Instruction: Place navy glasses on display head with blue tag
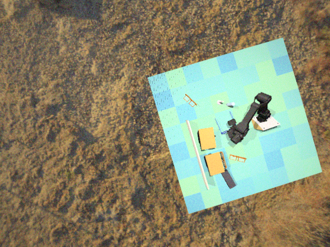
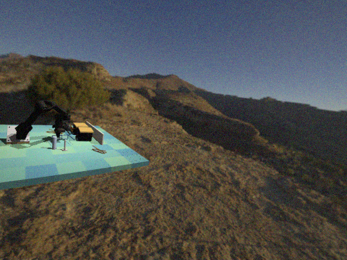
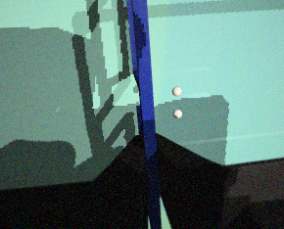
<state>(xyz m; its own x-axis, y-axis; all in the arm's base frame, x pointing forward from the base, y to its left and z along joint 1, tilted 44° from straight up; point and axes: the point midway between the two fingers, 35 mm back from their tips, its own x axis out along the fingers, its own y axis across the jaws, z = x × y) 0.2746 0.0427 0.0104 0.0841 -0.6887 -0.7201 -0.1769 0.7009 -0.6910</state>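
Note:
The navy glasses [image 1: 223, 133] [image 3: 145, 83] have their front frame between my fingertips. My gripper [image 3: 146, 143] is shut on that frame, which runs nearly upright through the wrist view. In the top view both temples point away from the two display heads, toward the pale posts. The upper head [image 1: 207, 138] [image 2: 86, 130] is an orange-topped dark block just beyond the glasses. The lower head [image 1: 214, 164] [image 2: 79, 125] stands beside it, with a brown-orange frame along its side facing the arm. The blue tag cannot be made out, nor whether the glasses touch the table.
A long white wall [image 1: 197, 154] [image 2: 97, 134] stands behind the heads. A dark slab [image 1: 229, 179] lies by the lower head. Orange glasses lie at the upper left and right of the lower head. A thick post [image 2: 54, 143] and a thin post [image 2: 64, 144] stand near the temples.

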